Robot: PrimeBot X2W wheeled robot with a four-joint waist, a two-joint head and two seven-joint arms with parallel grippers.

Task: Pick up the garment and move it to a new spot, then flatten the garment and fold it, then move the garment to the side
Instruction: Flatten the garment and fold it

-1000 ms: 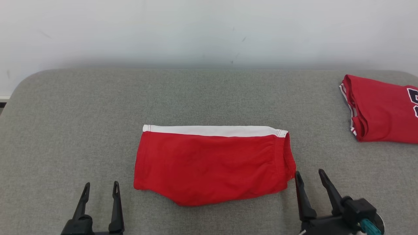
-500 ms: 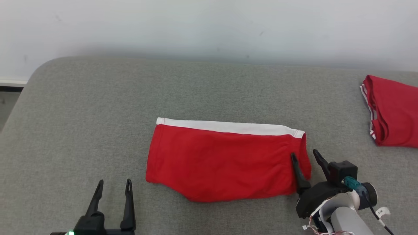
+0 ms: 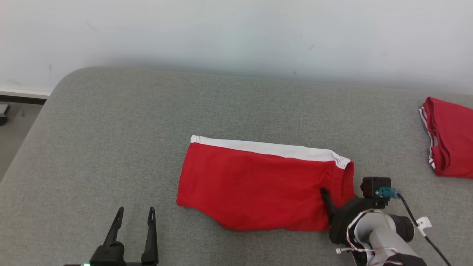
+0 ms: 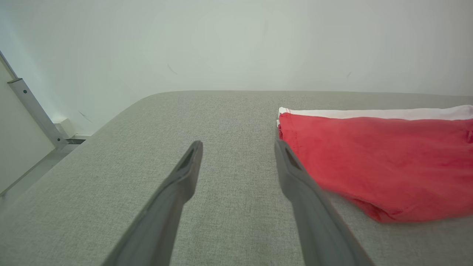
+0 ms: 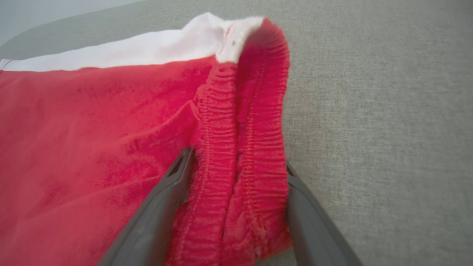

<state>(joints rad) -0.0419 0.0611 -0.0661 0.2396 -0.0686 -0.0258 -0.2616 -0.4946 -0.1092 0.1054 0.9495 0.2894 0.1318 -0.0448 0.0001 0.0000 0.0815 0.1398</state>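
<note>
The garment (image 3: 258,184) is a pair of red shorts with a white stripe along the far edge, lying folded flat on the grey padded surface (image 3: 111,129). My right gripper (image 3: 337,191) is open and straddles the elastic waistband at the garment's right end. In the right wrist view the bunched waistband (image 5: 244,140) sits between the two spread fingers of the right gripper (image 5: 238,159), one finger on the red cloth and the other on the outer side. My left gripper (image 3: 135,209) is open over bare surface, to the left of the garment (image 4: 369,159), with nothing between the fingers of the left gripper (image 4: 239,144).
Another folded red piece of clothing (image 3: 449,140) lies at the far right edge of the surface. A pale wall (image 3: 236,33) runs along the back. The surface rounds off at the left, with floor (image 3: 14,122) beyond it. Bare grey surface lies left of and behind the garment.
The head camera has shifted, so the whole picture slid. My right gripper has moved forward onto the garment's right end and now has the waistband between its open fingers. The left gripper stays put.
</note>
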